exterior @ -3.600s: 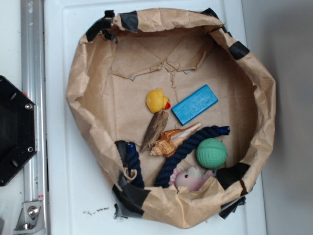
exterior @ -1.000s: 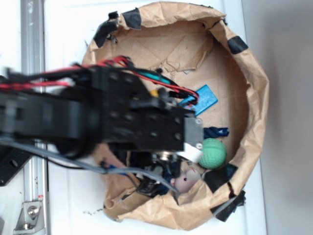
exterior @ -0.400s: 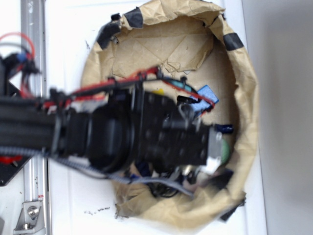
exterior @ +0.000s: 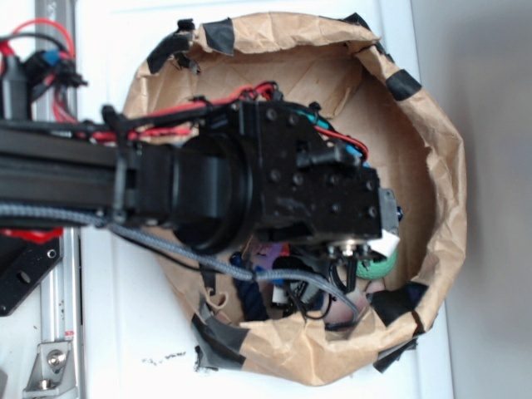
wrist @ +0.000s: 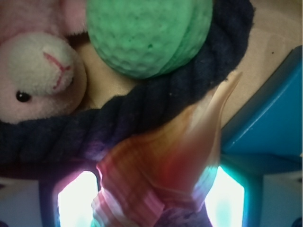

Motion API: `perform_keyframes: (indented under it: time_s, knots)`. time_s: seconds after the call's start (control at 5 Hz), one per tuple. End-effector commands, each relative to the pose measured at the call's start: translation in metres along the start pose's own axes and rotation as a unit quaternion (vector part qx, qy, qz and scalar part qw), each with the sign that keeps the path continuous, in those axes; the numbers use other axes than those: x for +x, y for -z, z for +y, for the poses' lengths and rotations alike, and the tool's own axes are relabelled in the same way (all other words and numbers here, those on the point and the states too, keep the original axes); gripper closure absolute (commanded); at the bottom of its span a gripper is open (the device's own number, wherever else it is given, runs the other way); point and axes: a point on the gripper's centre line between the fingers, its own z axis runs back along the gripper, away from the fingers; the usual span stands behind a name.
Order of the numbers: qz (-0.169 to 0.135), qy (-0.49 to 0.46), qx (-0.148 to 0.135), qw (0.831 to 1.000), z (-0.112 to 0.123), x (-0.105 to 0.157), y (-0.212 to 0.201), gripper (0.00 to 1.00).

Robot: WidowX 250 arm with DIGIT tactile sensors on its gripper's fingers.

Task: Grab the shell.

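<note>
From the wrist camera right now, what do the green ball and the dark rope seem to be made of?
The green ball looks like soft foam or rubber with a matte finish: its surface is evenly dimpled, with no shine. The dark rope looks like twisted cotton or similar fibre: thick navy strands with a fuzzy nap. Neither material is certain.

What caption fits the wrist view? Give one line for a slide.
Close-up: shell lying against navy rope, green ball and pink plush behind, blue block at right.

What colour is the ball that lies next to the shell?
Green, with a dimpled surface. The ball shows best in the wrist view, just beyond the shell.
</note>
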Motion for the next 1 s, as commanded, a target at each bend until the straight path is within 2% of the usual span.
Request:
perform_keyframes:
  time_s: [0.0,0.2,0.4,0.6,0.8]
  knots:
    - [-0.04,-0.091,0.0,0.995,0.015,-0.019,-0.089,1.0]
    - [-0.041,-0.117,0.004,0.992,0.023,-0.032,-0.119,1.0]
    - [-0.026,-0.147,0.035,0.988,0.027,-0.036,-0.137,1.0]
    - [-0.033,-0.159,0.05,0.985,0.029,-0.034,-0.138,1.0]
    - [-0.045,-0.155,0.063,0.985,0.027,-0.043,-0.141,1.0]
